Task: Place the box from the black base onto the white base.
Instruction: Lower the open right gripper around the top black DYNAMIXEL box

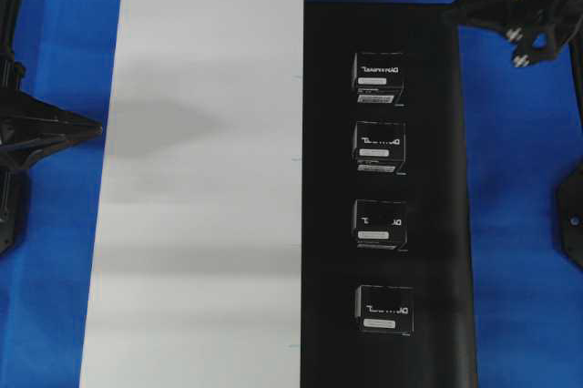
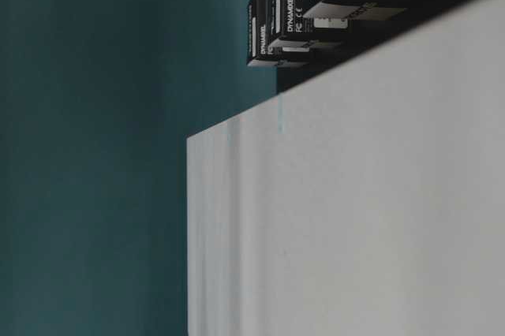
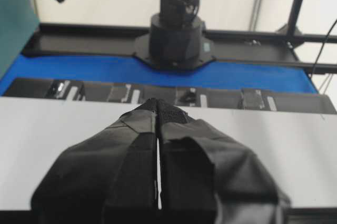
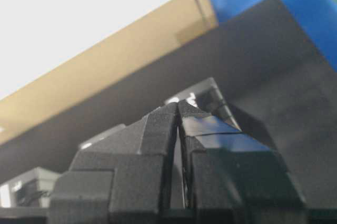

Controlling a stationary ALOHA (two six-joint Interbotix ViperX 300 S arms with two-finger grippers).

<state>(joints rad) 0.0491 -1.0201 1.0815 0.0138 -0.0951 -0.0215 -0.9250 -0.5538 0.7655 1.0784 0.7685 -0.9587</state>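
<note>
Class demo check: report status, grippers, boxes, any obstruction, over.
Left gripper shut, empty, over white base. Right gripper shut, empty, at far end of black base. All four boxes on black base, none moved. Nothing blocking.

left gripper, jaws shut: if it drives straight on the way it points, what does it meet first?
Probably nothing on the white base: the left gripper points across its bare surface. Beyond lies the row of boxes on the black base, though the gripper's height above the panel is unclear.
</note>
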